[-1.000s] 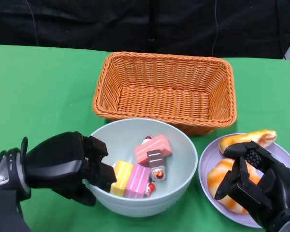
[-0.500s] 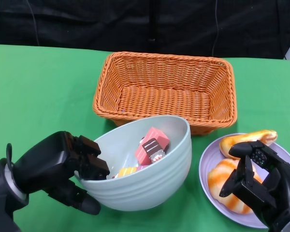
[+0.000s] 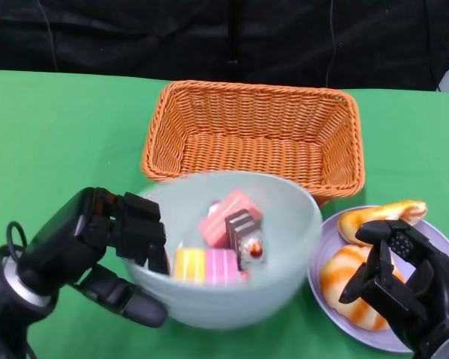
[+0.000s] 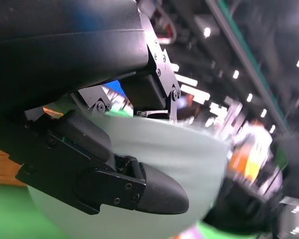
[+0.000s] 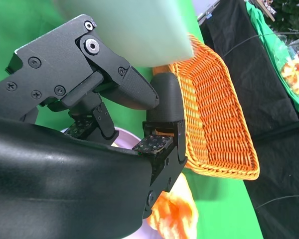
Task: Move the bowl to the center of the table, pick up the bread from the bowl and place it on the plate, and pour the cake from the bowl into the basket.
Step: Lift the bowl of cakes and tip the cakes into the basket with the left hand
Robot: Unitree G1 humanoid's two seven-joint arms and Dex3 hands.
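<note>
Green table [image 3: 67, 127]: bowl [image 3: 284, 284] holds cake [image 3: 228, 224].

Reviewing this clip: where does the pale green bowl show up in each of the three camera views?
Head view: bowl low in the middle, gripped by the left hand, cakes inside.
Right wrist view: its pale underside along the top edge.
Left wrist view: bowl wall fills the lower middle, behind the fingers.
Shared landmark: the orange basket, also in the right wrist view.
</note>
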